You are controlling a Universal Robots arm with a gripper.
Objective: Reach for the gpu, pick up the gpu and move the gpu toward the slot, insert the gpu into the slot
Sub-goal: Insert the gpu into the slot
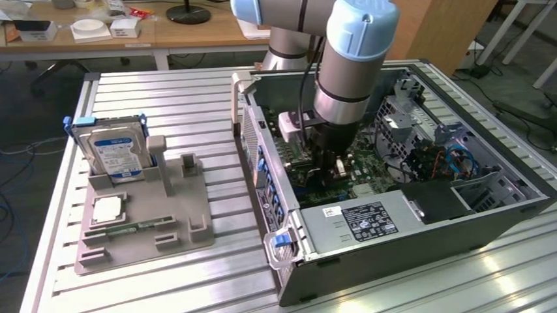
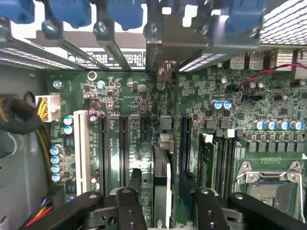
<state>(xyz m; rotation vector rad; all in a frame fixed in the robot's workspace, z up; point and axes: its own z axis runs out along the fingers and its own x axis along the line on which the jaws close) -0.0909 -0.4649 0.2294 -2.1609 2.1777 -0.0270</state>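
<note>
The gripper (image 2: 161,191) stands spread wide, one black finger (image 2: 135,179) on each side of the gpu (image 2: 161,167), with a gap showing on both sides and nothing in its hold. In the exterior view the open computer case (image 1: 487,222) lies on the slatted aluminium table (image 1: 174,98), and the arm (image 1: 353,65) reaches down into it from twelve o'clock. The grey parts tray (image 1: 187,228) sits at nine o'clock from the case, carrying the blue-labelled hard drive (image 1: 113,150) upright. The green motherboard (image 2: 134,96) covers the case floor. The gpu stands edge-on and upright on it, its bracket end toward the rear expansion openings. The card hides the slot beneath it.
</note>
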